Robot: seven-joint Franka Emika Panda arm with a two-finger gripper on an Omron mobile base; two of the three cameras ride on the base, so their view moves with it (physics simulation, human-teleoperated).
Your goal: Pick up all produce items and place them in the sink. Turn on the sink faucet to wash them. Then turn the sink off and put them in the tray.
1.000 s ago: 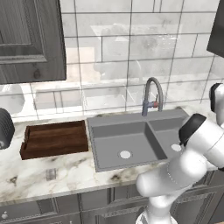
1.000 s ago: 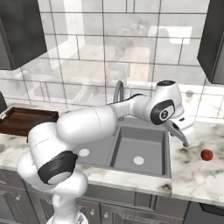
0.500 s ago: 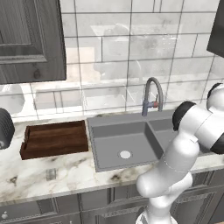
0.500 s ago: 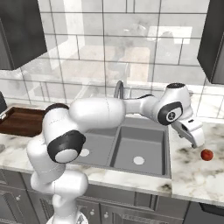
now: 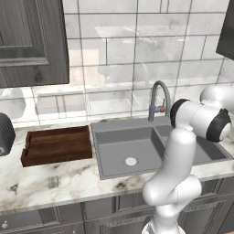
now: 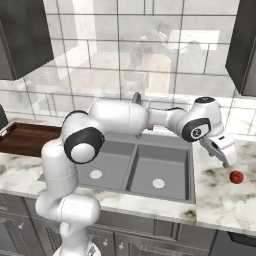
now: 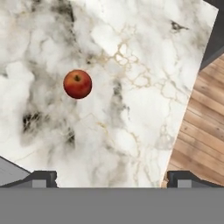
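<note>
The white arm had swung right, bringing its gripper (image 6: 226, 156) nearer the small glossy red fruit (image 6: 236, 176). Its fingers stood wide apart, empty. Picking hadn't begun.

- Place: a home kitchen, rendered; I stand at its counter.
- Marble countertop (image 5: 68, 180), white veined grey, across the lower half of my left base view.
- Grey double-basin sink (image 5: 119, 137) set into it, centre; gooseneck faucet (image 5: 158, 98) behind.
- Glossy tiled backsplash (image 6: 130, 65), upper centre.
- Dark panelled wall cabinets (image 5: 27, 41), upper left.
- Base cabinet doors (image 6: 150, 240), bottom edge.
- Wood plank floor (image 7: 201, 127), right edge of my hand view.
</note>
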